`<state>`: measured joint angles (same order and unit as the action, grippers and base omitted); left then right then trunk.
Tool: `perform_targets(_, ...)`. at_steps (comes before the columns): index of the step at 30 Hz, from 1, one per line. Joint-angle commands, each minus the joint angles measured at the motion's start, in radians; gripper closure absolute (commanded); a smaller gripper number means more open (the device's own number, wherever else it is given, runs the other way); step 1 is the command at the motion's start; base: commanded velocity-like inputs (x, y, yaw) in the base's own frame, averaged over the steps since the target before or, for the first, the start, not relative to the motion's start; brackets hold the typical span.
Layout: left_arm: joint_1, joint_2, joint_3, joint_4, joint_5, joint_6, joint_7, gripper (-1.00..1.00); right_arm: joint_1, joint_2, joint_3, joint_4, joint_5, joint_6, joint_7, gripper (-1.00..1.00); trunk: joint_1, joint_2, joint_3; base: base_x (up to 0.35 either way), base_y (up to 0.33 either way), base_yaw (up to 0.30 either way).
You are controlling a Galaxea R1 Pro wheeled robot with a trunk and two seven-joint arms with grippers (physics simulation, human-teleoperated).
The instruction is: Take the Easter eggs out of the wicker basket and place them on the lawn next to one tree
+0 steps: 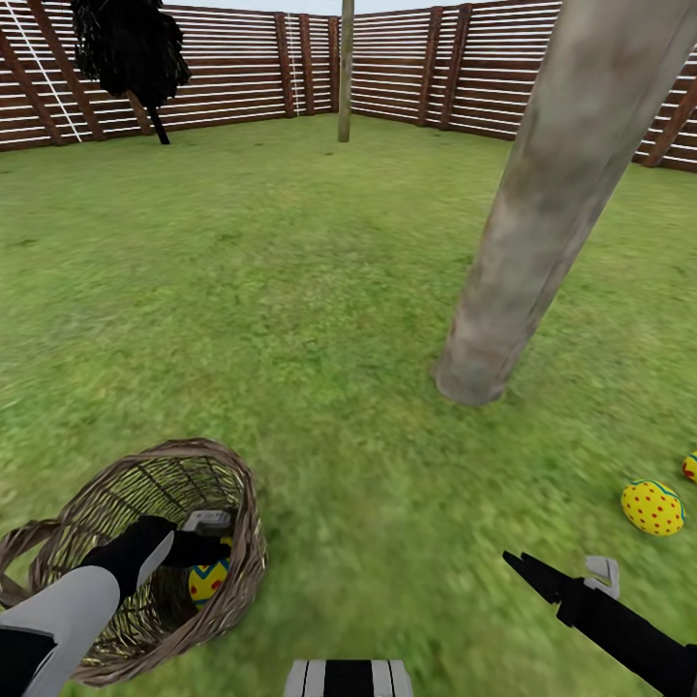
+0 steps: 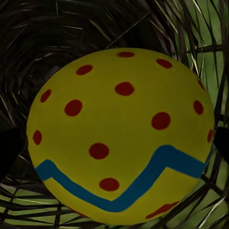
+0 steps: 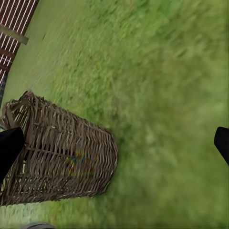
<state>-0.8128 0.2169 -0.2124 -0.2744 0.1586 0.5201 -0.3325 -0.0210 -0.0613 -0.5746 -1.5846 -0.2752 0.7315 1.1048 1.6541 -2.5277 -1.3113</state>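
At the far left of the head view the left arm reaches down into the wicker basket (image 1: pixel 145 542), which stands upright on the lawn (image 1: pixel 290 290) with its mouth turned up. The left gripper (image 1: pixel 208 547) is deep inside it, right at a yellow egg with a blue zigzag band (image 1: pixel 208 579) that rests against the basket's woven wall. In the left wrist view that same egg (image 2: pixel 121 136) sits close up, red dots over its upper part and the blue zigzag low across it, with a dark fingertip (image 2: pixel 9 150) at one side and another at the opposite edge; the fingers stand apart on either side of the egg, and whether they press on it I cannot tell. Farther right in the head view, the thick grey-brown trunk of the tree (image 1: pixel 542 213) rises from the grass. Nearer the robot than its base, to the right, lies a yellow egg with red dots (image 1: pixel 652 507), and a third egg (image 1: pixel 690 468) peeks in at the frame's edge near it. At the lower right the right gripper (image 1: pixel 566 571) hangs over bare grass with its fingers spread wide and nothing between them; the right wrist view looks down past them at the basket (image 3: pixel 62 152) standing upright. A slatted wooden fence (image 1: pixel 407 68) closes the garden behind.
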Motion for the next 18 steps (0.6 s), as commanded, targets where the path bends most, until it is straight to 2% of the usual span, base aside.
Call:
perform_targets(1, 0.000, 0.001, -0.007, -0.002, 0.010, 0.006, -0.008, -1.00, 0.000, 0.000, 0.000, 0.000, -0.004, 0.006, 0.001, -1.00, 0.000, 0.000, -0.001, 0.000, 0.000, 0.000)
perform_targets(9, 0.001, 0.001, -0.007, -0.002, 0.010, -0.003, -0.023, -1.00, 0.000, 0.000, 0.002, 0.000, -0.004, 0.006, 0.001, -1.00, 0.000, 0.000, -0.001, 0.000, 0.000, 0.000)
perform_targets(13, 0.001, 0.001, -0.007, -0.001, 0.009, -0.023, -0.025, -1.00, 0.000, 0.000, 0.004, 0.001, -0.004, 0.007, 0.001, -1.00, 0.002, -0.001, -0.016, 0.000, 0.000, 0.000)
perform_targets(18, 0.001, 0.001, -0.007, 0.000, 0.009, -0.030, -0.025, -1.00, 0.000, 0.000, 0.004, 0.001, -0.001, 0.008, 0.000, -1.00, 0.002, -0.001, -0.016, 0.000, 0.000, 0.000)
